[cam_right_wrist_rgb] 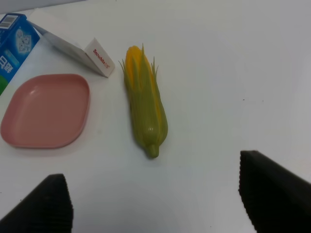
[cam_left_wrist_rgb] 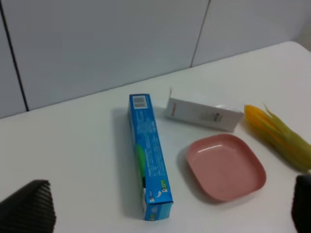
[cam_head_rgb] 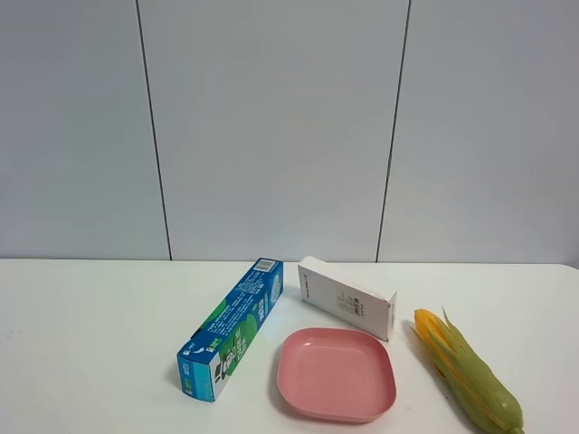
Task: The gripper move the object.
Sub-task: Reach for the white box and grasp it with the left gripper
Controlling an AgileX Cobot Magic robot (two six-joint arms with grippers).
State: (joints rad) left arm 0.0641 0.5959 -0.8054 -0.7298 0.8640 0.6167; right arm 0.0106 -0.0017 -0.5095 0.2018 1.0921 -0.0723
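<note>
A small white carton (cam_head_rgb: 347,297) lay on its long side on a white table (cam_head_rgb: 81,344), just behind a pink plate (cam_head_rgb: 336,373) and untouched by either arm. A long blue box (cam_head_rgb: 232,327) rested at an angle to the carton's left, its far end near the carton's rear end. An ear of corn (cam_head_rgb: 466,371) in its green husk lay to the right, apart from both plate and carton. The right wrist camera showed the carton's end with red print turned toward the corn's yellow tip.

Neither arm appeared in the high view. Each wrist camera showed its own claw hanging above the table. The left gripper (cam_left_wrist_rgb: 164,206) had its jaws spread wide and held nothing. The right gripper (cam_right_wrist_rgb: 159,199) was likewise parted and empty, facing the corn. A pale panelled wall (cam_head_rgb: 271,127) stood behind the table.
</note>
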